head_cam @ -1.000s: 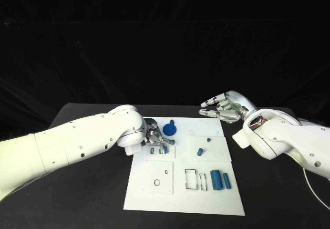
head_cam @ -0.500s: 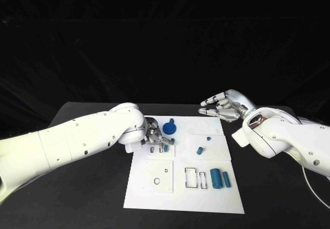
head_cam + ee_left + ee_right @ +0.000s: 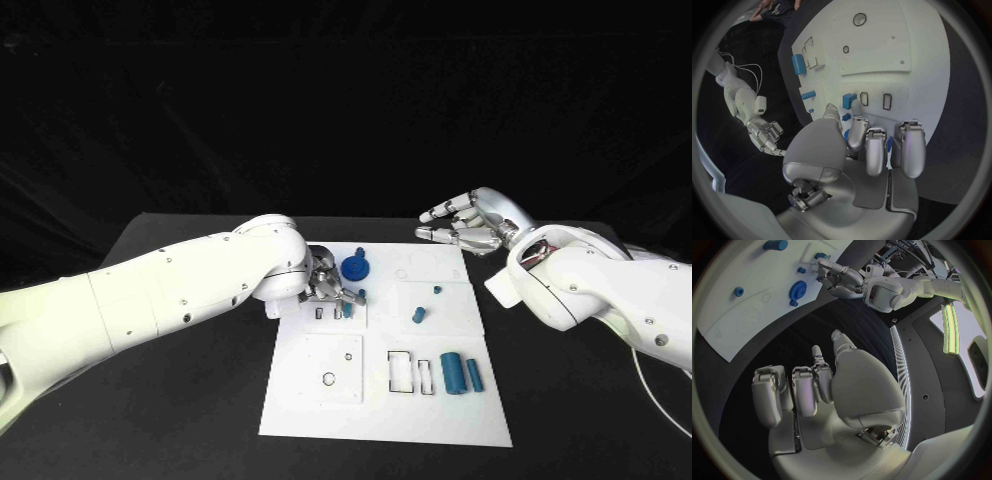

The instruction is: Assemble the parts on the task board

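Note:
The white task board lies in the middle of the black table. My left hand hovers low over its far left part, fingers curled, beside the blue gear-like disc. A small blue block stands by two narrow slots; in the left wrist view a fingertip lies against this block, and I cannot tell if it is pinched. My right hand floats past the board's far right corner, fingers apart and holding nothing.
Two small blue pegs stand on the board's right part. Two blue cylinders lie near its right edge, next to rectangular cut-outs. A round hole sits in the near left plate.
My left hand has crept slightly away from me and to the right over the board. The small blue block has stayed by the slots. The right hand has held still.

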`<action>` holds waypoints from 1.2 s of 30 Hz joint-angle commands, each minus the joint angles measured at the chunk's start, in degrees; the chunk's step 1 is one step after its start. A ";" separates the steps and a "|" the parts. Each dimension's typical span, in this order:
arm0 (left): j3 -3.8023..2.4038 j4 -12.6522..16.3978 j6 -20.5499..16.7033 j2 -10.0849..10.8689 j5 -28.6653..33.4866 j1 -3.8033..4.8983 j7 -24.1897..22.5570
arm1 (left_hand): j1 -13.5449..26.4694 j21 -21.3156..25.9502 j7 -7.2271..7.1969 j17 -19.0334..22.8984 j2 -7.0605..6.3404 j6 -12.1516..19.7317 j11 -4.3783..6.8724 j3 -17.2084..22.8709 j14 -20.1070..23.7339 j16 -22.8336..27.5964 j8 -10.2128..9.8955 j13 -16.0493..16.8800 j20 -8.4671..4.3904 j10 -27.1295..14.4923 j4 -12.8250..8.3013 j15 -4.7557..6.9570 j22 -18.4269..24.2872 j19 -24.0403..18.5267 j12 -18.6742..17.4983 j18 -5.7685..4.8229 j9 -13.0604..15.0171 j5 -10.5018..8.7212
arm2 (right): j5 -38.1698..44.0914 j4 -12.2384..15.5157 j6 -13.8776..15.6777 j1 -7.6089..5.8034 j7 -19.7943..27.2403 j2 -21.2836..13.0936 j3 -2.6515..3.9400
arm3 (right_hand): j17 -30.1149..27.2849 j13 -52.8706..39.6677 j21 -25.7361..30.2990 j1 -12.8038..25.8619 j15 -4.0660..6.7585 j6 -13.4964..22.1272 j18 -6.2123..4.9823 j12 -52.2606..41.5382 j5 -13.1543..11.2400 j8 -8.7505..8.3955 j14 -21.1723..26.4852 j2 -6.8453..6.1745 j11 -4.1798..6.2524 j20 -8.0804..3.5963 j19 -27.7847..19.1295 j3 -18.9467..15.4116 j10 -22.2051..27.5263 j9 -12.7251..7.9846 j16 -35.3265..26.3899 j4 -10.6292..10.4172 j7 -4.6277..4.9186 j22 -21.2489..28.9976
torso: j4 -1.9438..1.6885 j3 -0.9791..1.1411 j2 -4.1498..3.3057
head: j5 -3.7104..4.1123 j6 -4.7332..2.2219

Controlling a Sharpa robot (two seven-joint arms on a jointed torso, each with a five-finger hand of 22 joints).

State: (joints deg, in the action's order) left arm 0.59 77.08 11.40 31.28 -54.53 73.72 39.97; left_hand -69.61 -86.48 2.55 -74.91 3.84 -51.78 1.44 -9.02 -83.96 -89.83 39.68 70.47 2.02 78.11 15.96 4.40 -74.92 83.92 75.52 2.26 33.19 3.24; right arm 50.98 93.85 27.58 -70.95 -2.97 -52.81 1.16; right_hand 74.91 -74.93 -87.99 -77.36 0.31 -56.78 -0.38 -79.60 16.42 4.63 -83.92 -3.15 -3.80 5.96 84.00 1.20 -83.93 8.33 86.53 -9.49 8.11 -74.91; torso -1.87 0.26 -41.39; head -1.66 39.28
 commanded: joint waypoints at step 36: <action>0.06 -1.48 3.74 -1.56 -1.07 -0.10 0.17 | -4.88 -0.39 -0.09 -15.09 1.16 0.97 0.00 1.89 -6.04 -0.17 0.27 0.10 -0.28 0.44 -1.70 0.28 -8.98 3.19 0.17 -0.89 1.33 0.11 | 0.59 -0.29 -1.08 0.23 -0.25 0.49 -0.05 | 9.26 -8.87 0.13 0.22 0.40 -0.47 -0.70 0.12 0.38 0.40 -4.72 0.42 0.48 -0.26 2.90 -0.42 -1.08 0.10 -0.15 -0.05 0.10 -11.18 | -0.05 0.09 -0.04 | 0.04 0.67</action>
State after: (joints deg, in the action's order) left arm 0.66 75.62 13.79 29.89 -55.39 73.63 40.02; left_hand -73.67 -86.70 2.34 -74.95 4.90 -51.16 1.42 -7.40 -83.93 -89.83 39.88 70.66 2.02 78.09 14.35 4.36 -74.91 83.92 75.52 2.26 34.46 3.25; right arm 51.03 93.55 27.29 -70.76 -3.23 -52.39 1.11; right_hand 74.95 -74.93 -87.99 -77.36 0.31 -56.78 -0.38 -79.60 16.42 4.85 -83.92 -3.15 -3.80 5.96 84.00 1.20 -83.93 8.37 86.53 -9.49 8.11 -74.95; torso -1.89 0.35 -41.43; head -1.65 39.91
